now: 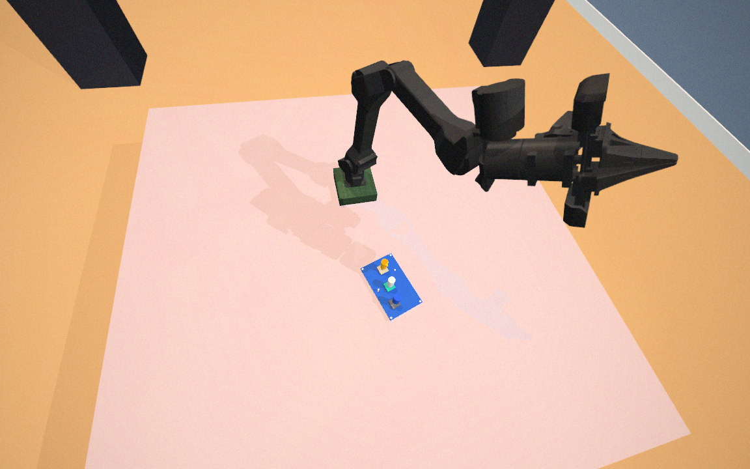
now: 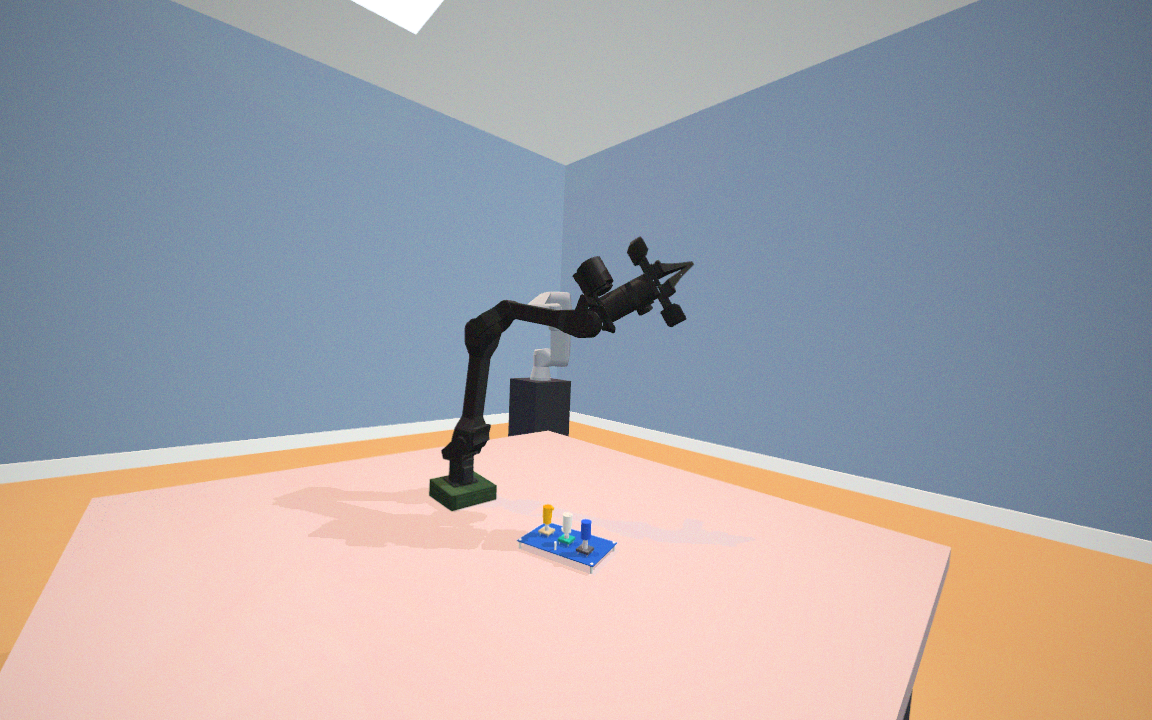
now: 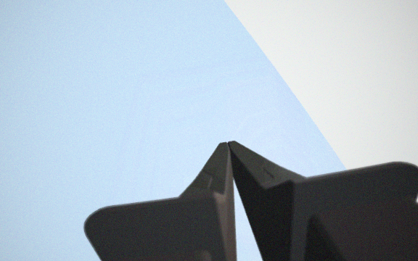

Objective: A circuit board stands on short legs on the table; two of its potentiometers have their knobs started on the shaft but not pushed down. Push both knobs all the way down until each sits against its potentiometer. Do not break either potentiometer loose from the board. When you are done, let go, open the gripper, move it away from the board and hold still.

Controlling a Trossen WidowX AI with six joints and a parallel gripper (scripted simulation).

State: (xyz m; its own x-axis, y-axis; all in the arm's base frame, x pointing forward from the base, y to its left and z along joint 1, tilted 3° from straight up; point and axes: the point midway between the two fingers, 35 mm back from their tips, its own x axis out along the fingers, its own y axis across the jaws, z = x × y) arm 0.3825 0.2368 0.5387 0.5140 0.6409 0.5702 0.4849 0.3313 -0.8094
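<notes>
- End effector [image 1: 676,158] [image 2: 691,264] [image 3: 228,148], fingertips together, holding nothing, high above the bench [image 1: 237,361] [image 2: 383,626].
- Circuit board [image 1: 403,290] [image 2: 562,553] stands below; best approach: center over one raised knob, then press straight down gently.

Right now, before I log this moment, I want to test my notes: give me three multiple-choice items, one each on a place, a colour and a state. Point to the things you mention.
1. Which knob stands between the other two?
A) yellow-orange B) white C) blue
2. What colour is the circuit board?
A) green B) red C) blue
3. How is the claw?
A) shut on a knob B) shut, nothing held C) wide open

1 B: the white knob [image 1: 391,280] [image 2: 567,521] is the middle one in the row.
2 C: the circuit board [image 1: 403,286] [image 2: 596,540] shows blue.
3 B: the claw's [image 1: 676,157] [image 2: 691,263] [image 3: 228,142] tips meet with nothing between.
</notes>
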